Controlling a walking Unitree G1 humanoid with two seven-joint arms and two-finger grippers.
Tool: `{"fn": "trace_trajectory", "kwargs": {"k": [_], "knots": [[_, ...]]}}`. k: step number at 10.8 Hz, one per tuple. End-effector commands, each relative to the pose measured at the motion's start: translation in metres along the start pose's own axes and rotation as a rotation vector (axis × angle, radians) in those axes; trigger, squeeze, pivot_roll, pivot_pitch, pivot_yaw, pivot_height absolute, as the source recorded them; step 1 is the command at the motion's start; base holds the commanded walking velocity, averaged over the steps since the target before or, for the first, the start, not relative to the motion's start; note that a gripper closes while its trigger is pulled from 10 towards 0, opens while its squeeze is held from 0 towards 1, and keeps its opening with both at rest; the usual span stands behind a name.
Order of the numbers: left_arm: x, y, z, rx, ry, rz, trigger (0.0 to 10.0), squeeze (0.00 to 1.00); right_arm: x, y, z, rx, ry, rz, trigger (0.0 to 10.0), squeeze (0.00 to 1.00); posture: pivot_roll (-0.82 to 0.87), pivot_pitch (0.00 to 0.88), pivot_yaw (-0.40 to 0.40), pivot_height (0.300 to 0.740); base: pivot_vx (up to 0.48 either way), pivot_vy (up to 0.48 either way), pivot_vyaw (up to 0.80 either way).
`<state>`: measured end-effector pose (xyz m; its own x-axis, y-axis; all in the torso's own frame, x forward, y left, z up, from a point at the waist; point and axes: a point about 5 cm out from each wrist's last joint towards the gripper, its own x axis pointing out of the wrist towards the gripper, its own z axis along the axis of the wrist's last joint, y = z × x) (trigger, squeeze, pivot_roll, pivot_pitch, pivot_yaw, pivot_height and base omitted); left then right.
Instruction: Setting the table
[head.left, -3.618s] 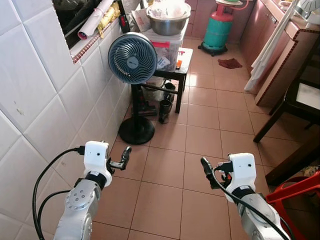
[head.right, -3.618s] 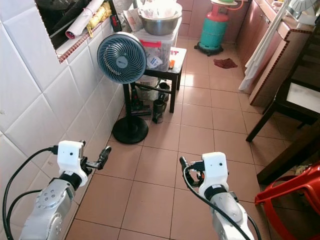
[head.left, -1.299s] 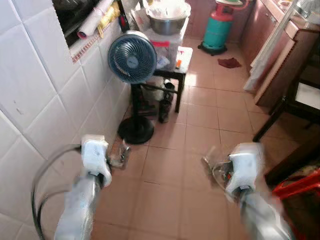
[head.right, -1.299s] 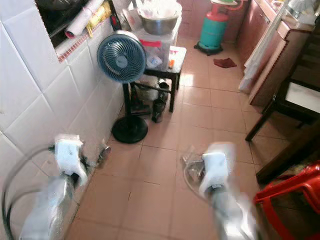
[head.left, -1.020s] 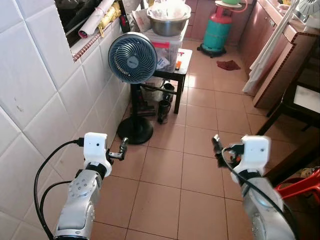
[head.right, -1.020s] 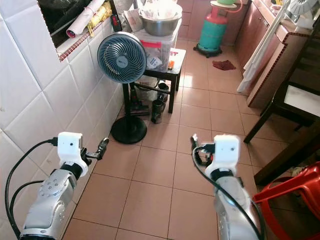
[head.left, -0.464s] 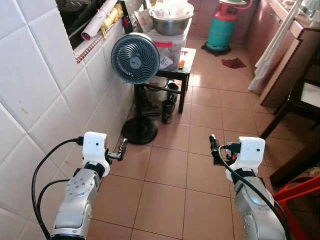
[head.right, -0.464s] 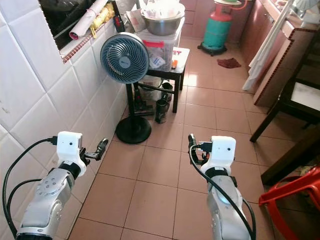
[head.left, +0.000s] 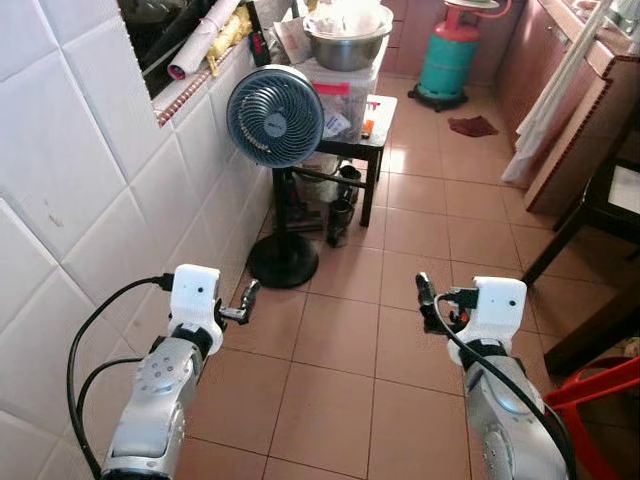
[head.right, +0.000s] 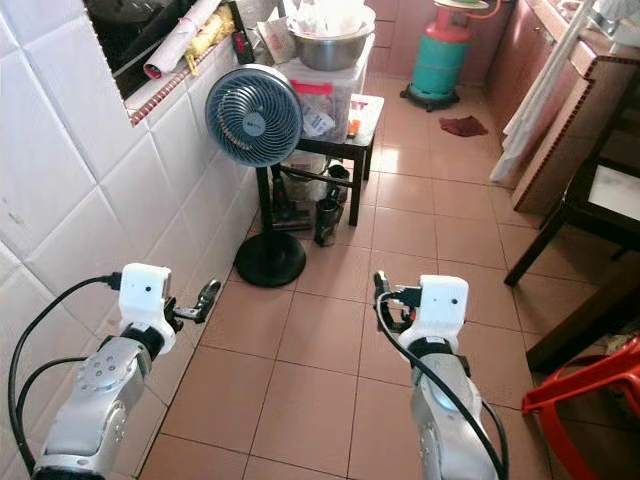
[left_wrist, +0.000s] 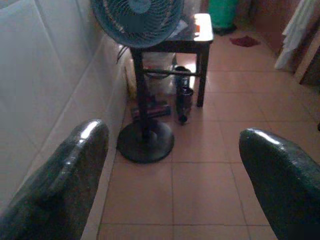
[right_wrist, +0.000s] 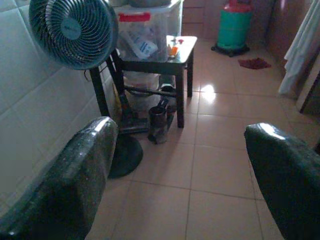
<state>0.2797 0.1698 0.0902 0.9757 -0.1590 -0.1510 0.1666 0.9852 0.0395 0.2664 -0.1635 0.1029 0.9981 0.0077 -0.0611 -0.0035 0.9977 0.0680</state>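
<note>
Black fingers spread wide and holding nothing: your left gripper (head.left: 249, 297) and right gripper (head.left: 424, 291) both hang in the air above the terracotta floor tiles (head.left: 330, 385), and each wrist view shows its two pads (left_wrist: 77, 165) far apart with bare floor between them. Against the frames from a few seconds ago, your right gripper has come up and forward, from slightly lower than the left one to roughly level with it; the left has barely changed. The whole scene has also slid a little in the picture, so your head camera has moved, not the furniture. You cannot see any tableware to set, and of the dark wooden table (head.left: 600, 205) on your right only a corner and legs show, cut off by the frame edge. A red plastic chair (head.left: 600, 385) is likewise cropped at the lower right. Ahead of your left gripper, along the white tiled wall (head.left: 90, 210), stands a blue pedestal fan (head.left: 274, 116); behind it a small black stool (head.left: 365, 135) carries a clear plastic box with a steel bowl (head.left: 346, 40) on top. Farther back sits a green gas cylinder (head.left: 456, 55), with a dark red rag (head.left: 472, 126) on the floor near it.
</note>
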Motion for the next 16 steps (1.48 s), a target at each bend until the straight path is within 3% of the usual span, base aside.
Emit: {"fn": "trace_trajectory", "kwargs": {"k": [1, 3, 5, 8, 10, 16], "knots": [[-0.0003, -0.0005, 0.0002, -0.003, -0.006, 0.007, 10.0, 0.00, -0.0014, -0.0036, -0.0034, -0.005, 0.019, -0.010, 10.0, 0.00, 0.15, 0.085, -0.004, 0.740, 0.000, 0.000, -0.80], [-0.0005, -0.0037, 0.0015, 0.014, -0.033, -0.002, 10.0, 0.00, -0.0017, -0.0042, -0.0023, -0.009, 0.017, -0.008, 10.0, 0.00, 0.13, 0.088, -0.010, 0.740, 0.000, 0.000, -0.80], [0.0002, -0.0064, 0.0041, -0.026, -0.076, -0.031, 10.0, 0.00, -0.0063, -0.0058, -0.0012, -0.025, 0.015, 0.010, 10.0, 0.00, 0.12, 0.093, -0.012, 0.740, 0.000, 0.000, -0.80], [0.0008, -0.0073, 0.0049, 0.009, -0.089, -0.051, 10.0, 0.00, -0.0076, -0.0080, 0.0003, -0.029, 0.011, 0.002, 10.0, 0.00, 0.11, 0.100, -0.012, 0.740, 0.000, 0.000, -0.80], [0.0035, -0.0011, 0.0069, 0.014, -0.100, -0.035, 10.0, 0.00, -0.0087, -0.0050, 0.0011, -0.033, 0.002, 0.018, 10.0, 0.00, 0.11, 0.100, -0.016, 0.740, 0.000, 0.000, 0.00], [0.0035, -0.0051, 0.0058, -0.023, -0.105, -0.096, 10.0, 0.00, -0.0071, -0.0039, 0.0037, -0.039, 0.000, 0.021, 10.0, 0.00, 0.10, 0.104, -0.020, 0.740, 0.000, 0.000, -0.67]]}}
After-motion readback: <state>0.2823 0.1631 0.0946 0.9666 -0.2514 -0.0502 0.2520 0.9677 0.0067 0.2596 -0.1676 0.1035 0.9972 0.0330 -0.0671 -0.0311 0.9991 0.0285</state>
